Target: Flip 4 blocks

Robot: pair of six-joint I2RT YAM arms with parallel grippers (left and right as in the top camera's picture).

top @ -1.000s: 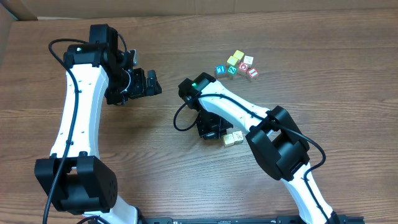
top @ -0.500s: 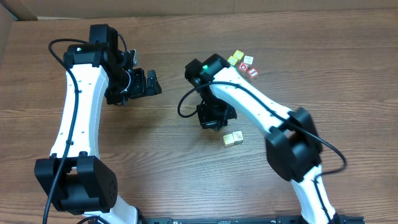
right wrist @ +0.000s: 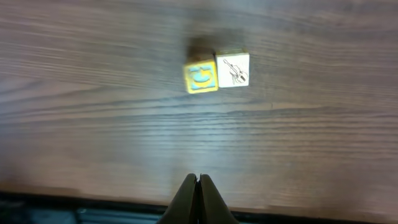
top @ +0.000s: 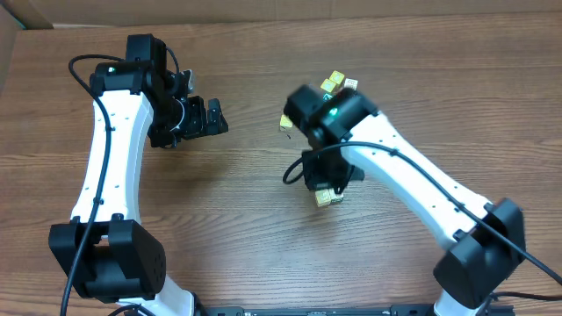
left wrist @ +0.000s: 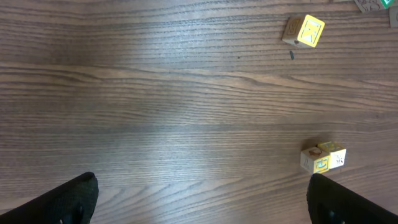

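Found right gripper (right wrist: 198, 186) pinched tight on nothing, hovering near the touching pair on the table (right wrist: 93, 124): yellow block (right wrist: 201, 76) and cream block (right wrist: 233, 68) with a violin sketch. Saw left gripper (top: 213, 118) spread wide, empty, well apart from every cube. Spotted a lone yellow block (left wrist: 304, 31) apart from the pair, beside the right arm (top: 413, 175).

Judged the risks: could have shoved the pair on descent, with tips closed and no gap to straddle a cube; could have pinched both at once, given their contact; could have re-flipped the cream-up one.

Counted two grippers, three blocks in the open, plus two yellow cubes (top: 332, 81) and one white-topped cube (top: 349, 83) at the far edge; couldn't tell the rest, hidden under the right arm.
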